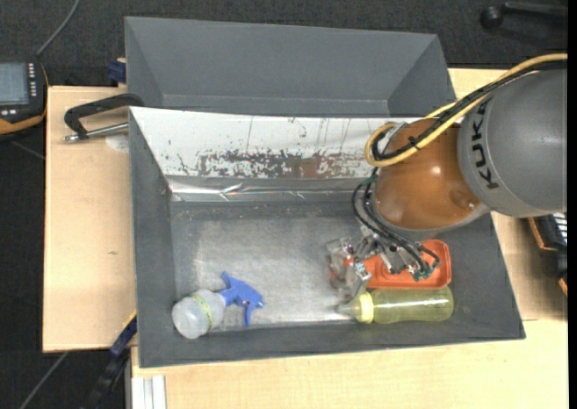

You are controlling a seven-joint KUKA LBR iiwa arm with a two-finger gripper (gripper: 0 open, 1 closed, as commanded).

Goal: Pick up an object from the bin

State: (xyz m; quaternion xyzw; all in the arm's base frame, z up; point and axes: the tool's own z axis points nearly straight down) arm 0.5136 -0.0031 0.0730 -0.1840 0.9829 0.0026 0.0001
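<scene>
My gripper [347, 265] hangs low at the right side of the bin, under the orange cover. Just below and right of it lies a yellowish-green bottle [404, 307] on its side along the front wall. An orange flat thing [431, 269] lies behind that bottle, partly hidden by the gripper and its cables. The gripper's tips sit just left of the orange thing and above the bottle's cap end.
A clear spray bottle with a blue trigger head [215, 304] lies in the front left corner of the bin. The arm and its orange cover fill the right rear part above the bin.
</scene>
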